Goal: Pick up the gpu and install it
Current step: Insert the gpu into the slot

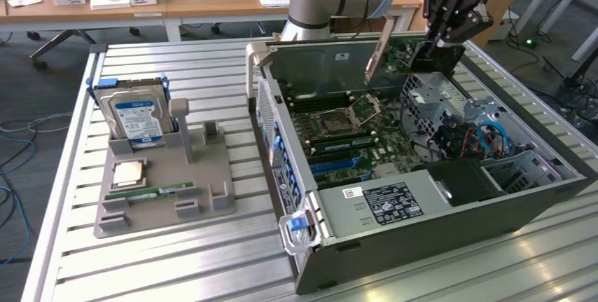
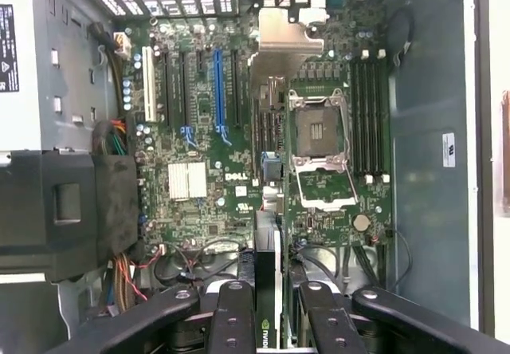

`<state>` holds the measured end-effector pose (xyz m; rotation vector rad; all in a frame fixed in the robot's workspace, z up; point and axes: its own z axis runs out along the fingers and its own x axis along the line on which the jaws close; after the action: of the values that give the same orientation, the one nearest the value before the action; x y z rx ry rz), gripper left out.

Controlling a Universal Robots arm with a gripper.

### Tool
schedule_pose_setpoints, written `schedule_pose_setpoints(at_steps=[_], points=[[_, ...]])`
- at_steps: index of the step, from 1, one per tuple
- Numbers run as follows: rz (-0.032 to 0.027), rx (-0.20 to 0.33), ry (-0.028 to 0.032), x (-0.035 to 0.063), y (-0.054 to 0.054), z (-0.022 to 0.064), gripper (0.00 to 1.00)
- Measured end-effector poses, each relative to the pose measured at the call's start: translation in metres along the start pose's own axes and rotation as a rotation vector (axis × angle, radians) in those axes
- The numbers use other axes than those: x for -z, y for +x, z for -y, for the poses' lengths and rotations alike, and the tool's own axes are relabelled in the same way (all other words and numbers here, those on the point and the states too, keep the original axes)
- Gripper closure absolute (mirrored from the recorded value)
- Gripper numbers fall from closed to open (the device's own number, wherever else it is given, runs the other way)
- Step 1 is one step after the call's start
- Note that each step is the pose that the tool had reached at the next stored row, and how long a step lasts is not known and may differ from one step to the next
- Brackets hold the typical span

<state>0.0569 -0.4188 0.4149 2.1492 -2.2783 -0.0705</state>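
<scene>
Gripper (image 1: 441, 39) clamped on the gpu (image 1: 411, 58); we're holding it above the open computer case (image 1: 411, 218). Carry step, card not seated. Seating probably needs its edge square over the blue slot (image 2: 217, 87).

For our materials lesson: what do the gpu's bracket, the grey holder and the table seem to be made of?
The bracket of the gpu: likely bare metal; it is thin and pale with a dull sheen. The holder: probably plastic, uniform matte grey with moulded-looking posts. The table: seemingly aluminium, with silvery ribbed slats catching glare.
</scene>
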Motion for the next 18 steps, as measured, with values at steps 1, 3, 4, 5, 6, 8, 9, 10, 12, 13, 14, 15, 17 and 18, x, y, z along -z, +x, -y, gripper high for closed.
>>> schedule_pose_setpoints(at_steps=[1,3,4,5,6,8,9,10,12,13,14,15,17,18], points=[[0.0001,0.004,0.0039,-0.0004,0.0000,-0.0001,0.74],[0.0002,0.014,0.0128,-0.0013,0.0001,-0.0002,0.74],[0.0003,0.019,0.0175,-0.0018,0.0001,-0.0002,0.74],[0.0004,0.024,0.0224,-0.0022,0.0001,-0.0002,0.74],[0.0005,0.029,0.0275,-0.0028,0.0001,-0.0003,0.74],[0.0007,0.038,0.0367,-0.0037,0.0001,-0.0004,0.74],[0.0007,0.043,0.0402,-0.0041,0.0001,-0.0005,0.74],[0.0006,0.046,0.0430,-0.0043,0.0002,-0.0009,0.74],[0.0007,0.048,0.0444,-0.0046,0.0003,-0.0016,0.74],[0.0008,0.048,0.0445,-0.0048,0.0002,-0.0018,0.74],[0.0008,0.048,0.0446,-0.0050,0.0002,-0.0022,0.74],[0.0008,0.048,0.0446,-0.0053,0.0002,-0.0028,0.74],[0.0005,0.048,0.0446,-0.0055,0.0004,-0.0047,0.74],[0.0005,0.048,0.0446,-0.0057,0.0005,-0.0059,0.74]])
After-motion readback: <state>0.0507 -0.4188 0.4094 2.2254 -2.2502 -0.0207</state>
